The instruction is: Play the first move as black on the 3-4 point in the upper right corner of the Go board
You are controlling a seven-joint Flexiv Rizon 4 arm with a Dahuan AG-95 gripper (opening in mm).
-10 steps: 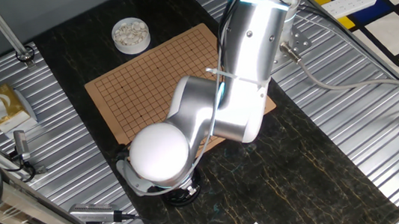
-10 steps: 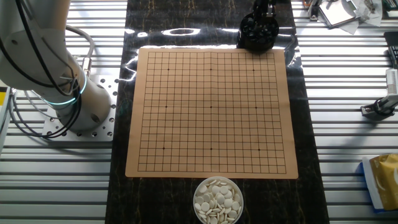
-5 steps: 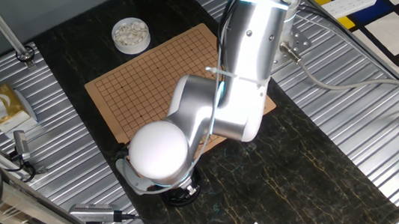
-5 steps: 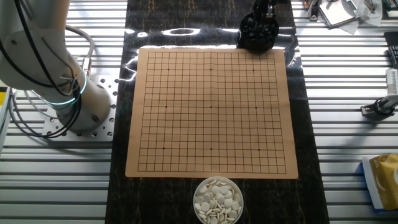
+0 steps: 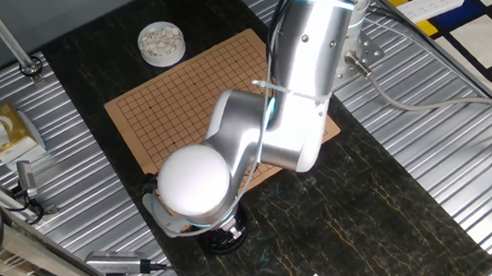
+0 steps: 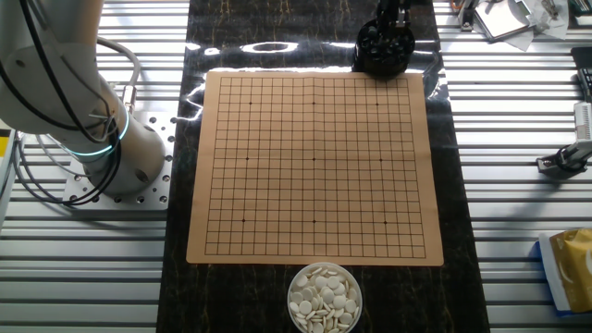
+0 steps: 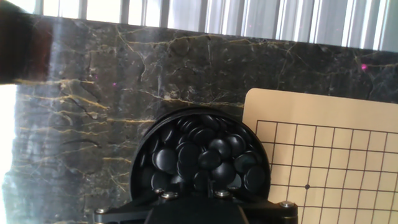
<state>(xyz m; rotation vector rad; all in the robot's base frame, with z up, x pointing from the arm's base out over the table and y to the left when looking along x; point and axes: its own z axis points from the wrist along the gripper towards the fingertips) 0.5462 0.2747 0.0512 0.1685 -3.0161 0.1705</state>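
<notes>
Hovering over the black bowl point(image 7: 202, 165) of black stones point(image 7: 211, 158) beside the Go board point(image 6: 314, 166), the pincer hides its fingers, so spread or pressed together I cannot tell. Risk: the packed, glossy stones may slip or lift in pairs.

One fixed view looks down obliquely from in front of the arm; the other looks straight down on the Go board point(image 6: 314, 166). The hand view sits close above the black bowl point(image 7: 200, 160), sharing the board's corner.
</notes>
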